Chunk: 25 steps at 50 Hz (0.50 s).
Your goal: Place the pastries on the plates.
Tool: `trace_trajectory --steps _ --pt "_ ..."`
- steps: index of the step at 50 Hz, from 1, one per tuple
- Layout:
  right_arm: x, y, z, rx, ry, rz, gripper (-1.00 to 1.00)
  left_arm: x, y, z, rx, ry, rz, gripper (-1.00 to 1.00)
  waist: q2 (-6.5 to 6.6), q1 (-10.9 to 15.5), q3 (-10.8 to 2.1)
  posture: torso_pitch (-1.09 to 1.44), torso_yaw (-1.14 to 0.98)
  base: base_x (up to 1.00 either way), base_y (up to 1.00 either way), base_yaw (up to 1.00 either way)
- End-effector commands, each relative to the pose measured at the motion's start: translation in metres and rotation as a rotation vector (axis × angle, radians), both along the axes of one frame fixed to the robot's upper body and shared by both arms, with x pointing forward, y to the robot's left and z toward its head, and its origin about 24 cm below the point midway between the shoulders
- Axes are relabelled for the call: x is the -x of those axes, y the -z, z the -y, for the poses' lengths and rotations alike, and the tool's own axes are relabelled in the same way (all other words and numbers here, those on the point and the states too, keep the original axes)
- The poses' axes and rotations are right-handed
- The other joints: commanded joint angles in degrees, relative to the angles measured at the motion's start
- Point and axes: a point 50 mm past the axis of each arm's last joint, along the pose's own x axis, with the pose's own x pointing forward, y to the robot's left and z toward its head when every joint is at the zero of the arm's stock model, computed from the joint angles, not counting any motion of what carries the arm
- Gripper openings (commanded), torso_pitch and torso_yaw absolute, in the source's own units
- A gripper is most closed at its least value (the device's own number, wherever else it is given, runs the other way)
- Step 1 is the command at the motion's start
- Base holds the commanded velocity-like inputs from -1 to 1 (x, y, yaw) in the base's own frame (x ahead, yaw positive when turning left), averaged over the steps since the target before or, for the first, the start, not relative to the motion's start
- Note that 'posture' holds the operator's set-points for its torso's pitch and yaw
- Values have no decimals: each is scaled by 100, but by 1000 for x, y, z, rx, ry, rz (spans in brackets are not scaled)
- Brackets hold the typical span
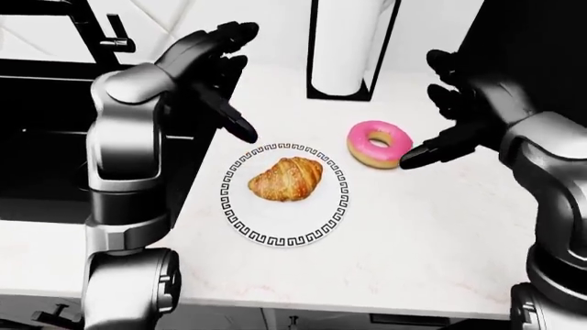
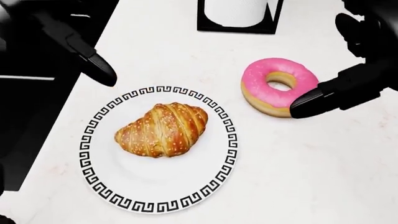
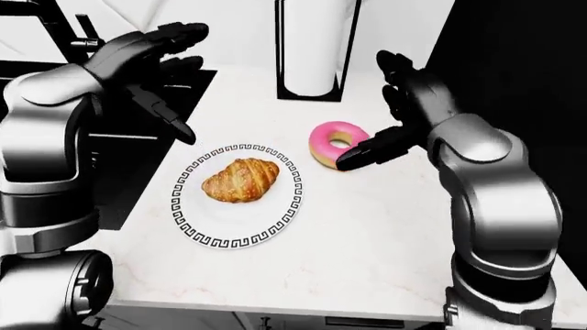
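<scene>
A golden croissant [image 2: 163, 129] lies in the middle of a white plate [image 2: 199, 186] with a black key-pattern rim. My left hand [image 1: 220, 75] hovers open above and to the left of the plate, fingers spread, holding nothing. A pink-iced donut [image 2: 276, 86] rests on the white counter to the right of the plate. My right hand [image 3: 390, 113] is open beside the donut; its thumb tip [image 2: 304, 105] is at the donut's right edge and the other fingers stand above it, not closed round it.
A paper towel roll in a black holder [image 1: 347, 48] stands at the top of the views, above the donut. A black sink with a tap [image 1: 55, 103] lies left of the counter. The counter's near edge [image 1: 321, 295] runs below the plate.
</scene>
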Motion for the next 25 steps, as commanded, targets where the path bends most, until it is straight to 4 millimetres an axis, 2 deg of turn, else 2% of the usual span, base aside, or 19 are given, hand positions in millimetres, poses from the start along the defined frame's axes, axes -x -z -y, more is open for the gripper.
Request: trace_trajectory --steps 1,8,11,16,25 --pt "2 -18 4 62 35 79 100 6 -21 -4 19 -54 88 100 5 -9 -164 0 0 0 0 0" --pt "-7 -10 -10 229 23 24 100 5 -22 -9 31 -96 79 100 62 -21 -173 0 0 0 0 0" --pt "-9 -5 -15 252 14 5 100 10 -16 -9 0 -74 65 100 86 -30 -186 0 0 0 0 0" --pt "-14 0 -19 308 15 -45 100 13 -19 -11 0 -63 72 100 73 -60 -201 0 0 0 0 0" --pt "-29 8 -40 341 -42 -86 100 11 -15 -17 2 -67 74 100 67 -105 -228 0 0 0 0 0"
